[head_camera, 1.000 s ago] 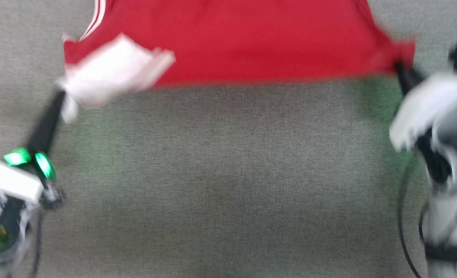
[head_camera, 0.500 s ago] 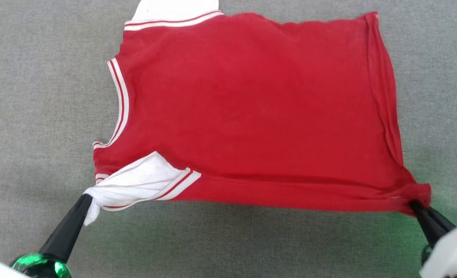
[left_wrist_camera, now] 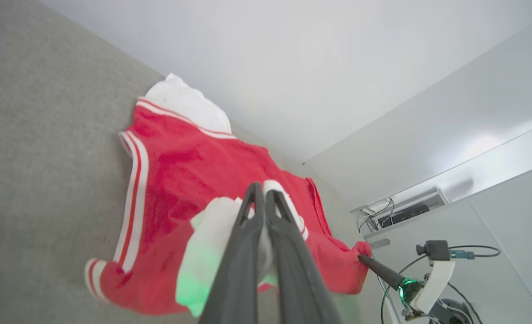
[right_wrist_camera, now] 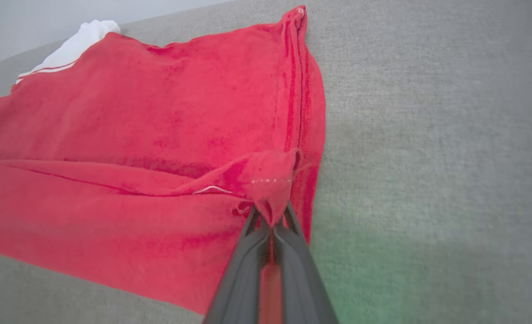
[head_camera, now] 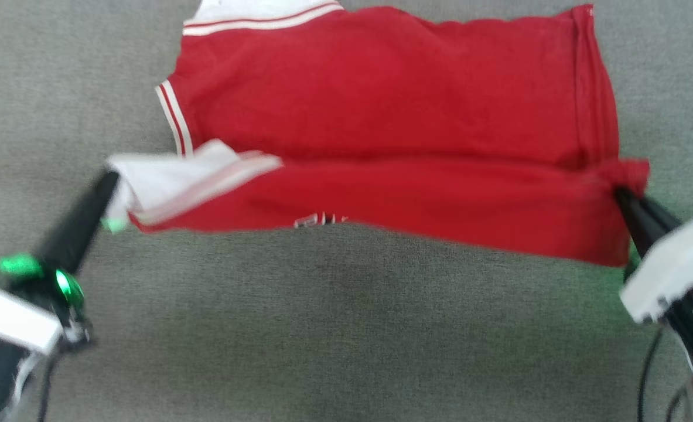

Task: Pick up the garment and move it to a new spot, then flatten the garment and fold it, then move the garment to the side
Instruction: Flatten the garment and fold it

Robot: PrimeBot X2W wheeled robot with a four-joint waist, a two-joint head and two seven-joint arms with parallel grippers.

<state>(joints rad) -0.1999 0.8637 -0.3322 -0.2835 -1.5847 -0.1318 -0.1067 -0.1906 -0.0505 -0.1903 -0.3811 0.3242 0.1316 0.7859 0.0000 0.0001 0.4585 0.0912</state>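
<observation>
The garment, a red jersey with white sleeves and striped trim, lies spread on the grey surface with its near edge raised and carried over its middle. My left gripper is shut on the white sleeve at the near left corner; the left wrist view has that sleeve pinched between the dark fingers. My right gripper is shut on the red hem corner at the near right. A bit of white-outlined numeral peeks under the lifted fold.
Grey fabric surface stretches all around the garment, with open room in front of it. In the left wrist view a pale wall rises behind, and cables and equipment sit on a ledge to the right.
Both grippers have lifted the near edge and carried it away from me over the garment's middle, so the red body now shows a doubled front band. The head camera has also shifted.
</observation>
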